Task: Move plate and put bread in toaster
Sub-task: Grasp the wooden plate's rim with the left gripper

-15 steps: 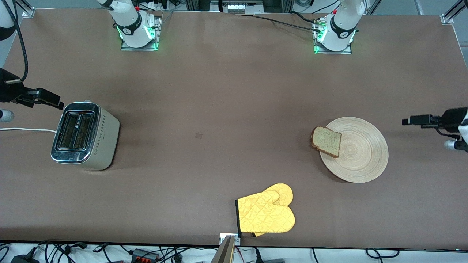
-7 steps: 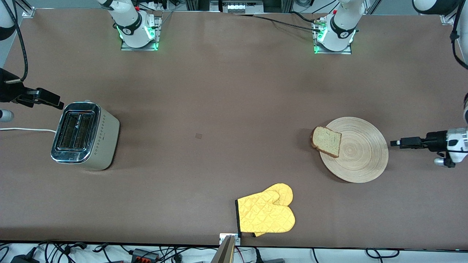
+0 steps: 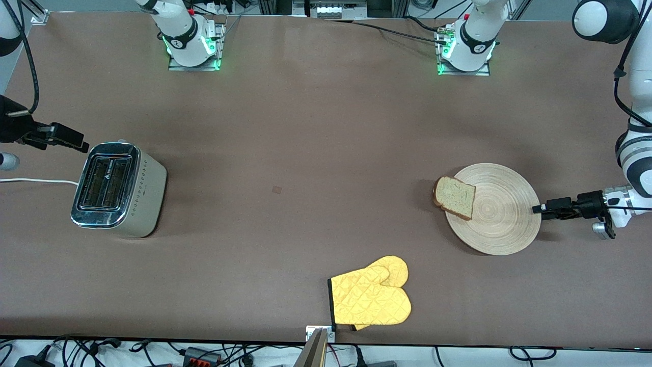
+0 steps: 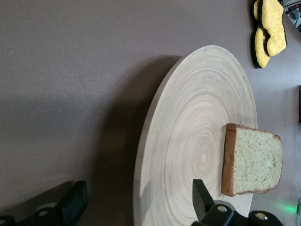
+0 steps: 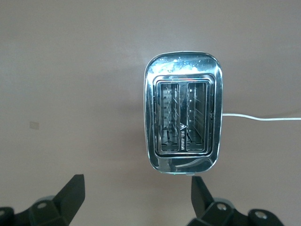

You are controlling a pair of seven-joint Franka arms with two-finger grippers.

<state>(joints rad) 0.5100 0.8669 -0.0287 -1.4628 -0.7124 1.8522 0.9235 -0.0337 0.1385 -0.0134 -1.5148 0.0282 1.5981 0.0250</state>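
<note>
Currently left gripper (image 3: 538, 209), jaws apart, straddles the wooden plate (image 3: 501, 224) rim, bread slice (image 3: 455, 197) overhanging the plate's toaster-side edge; right gripper (image 3: 76, 141), jaws apart, waits by the toaster (image 3: 119, 189).

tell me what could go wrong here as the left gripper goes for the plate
1. The bread overhangs the plate's rim toward the right arm's end; a jerk or tilt could slide it off.
2. The open left gripper is at the rim's edge; the plate is thin and flat on the table, so the fingers may push it instead of gripping.
3. Dragged toward the front camera, the plate could snag the mitt.
</note>
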